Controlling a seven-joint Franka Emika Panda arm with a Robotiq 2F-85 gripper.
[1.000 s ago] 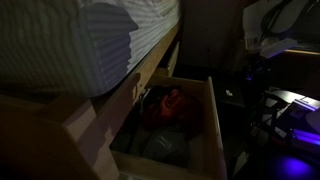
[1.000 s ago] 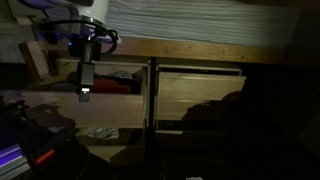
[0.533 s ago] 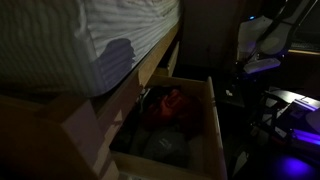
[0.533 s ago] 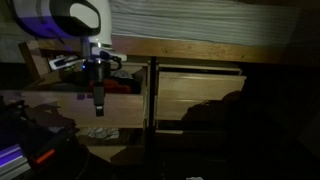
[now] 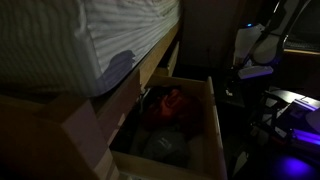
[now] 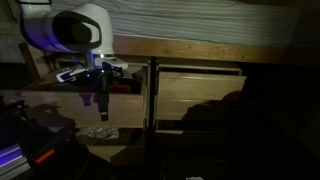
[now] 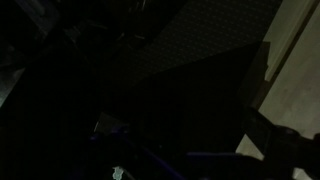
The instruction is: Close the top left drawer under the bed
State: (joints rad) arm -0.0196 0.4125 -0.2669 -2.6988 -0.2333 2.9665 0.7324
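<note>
As the scene is v. dark, the state of the fingers [image 6: 103,112] cannot be told. They hang point-down as one narrow dark shape, and whether they are apart or together is not legible. The wrist view gives nothing usable, only a pale panel at its right edge.

Posn: fingers sit in front of the top left drawer [image 6: 125,108], approx. level w/ its front panel. Contact vs. a small gap cannot be told. The drawer is pulled well out from under the bed [image 5: 70,40]. It holds a red item [image 5: 172,102] and darker contents, none seen above the rim. The right drawer [image 6: 200,95] alongside is slightly open.

Assessment: the step in hand is lining up for the push.

Recommend: set the flat of the fingers on the front panel near its centre, not a corner, so the box does not rack. Push straight toward the bed frame, steadily, until flush w/ the frame.
</note>
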